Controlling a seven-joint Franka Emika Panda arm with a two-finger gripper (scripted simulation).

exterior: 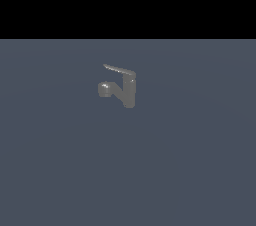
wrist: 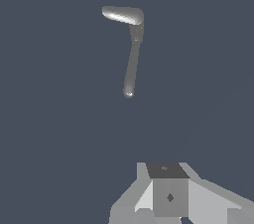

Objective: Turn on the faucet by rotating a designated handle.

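Note:
The faucet (exterior: 129, 90) is small, dull grey metal and stands upright on the flat grey-blue floor. Its angled spout ends in a rounded knob (exterior: 104, 89) toward the exterior view's left. The handle (exterior: 119, 69), a thin flat tapering blade, sticks out from the top of the body, also leftward. The wrist view looks down on the faucet (wrist: 136, 28), with the pale handle (wrist: 121, 15) and the long spout (wrist: 131, 64) set roughly at a right angle. My gripper (wrist: 166, 191) shows only as grey blocks at the frame's edge, well apart from the faucet. It does not appear in the exterior view.
A plain grey-blue floor (exterior: 190, 160) surrounds the faucet, with a black band behind it. No other objects are in view.

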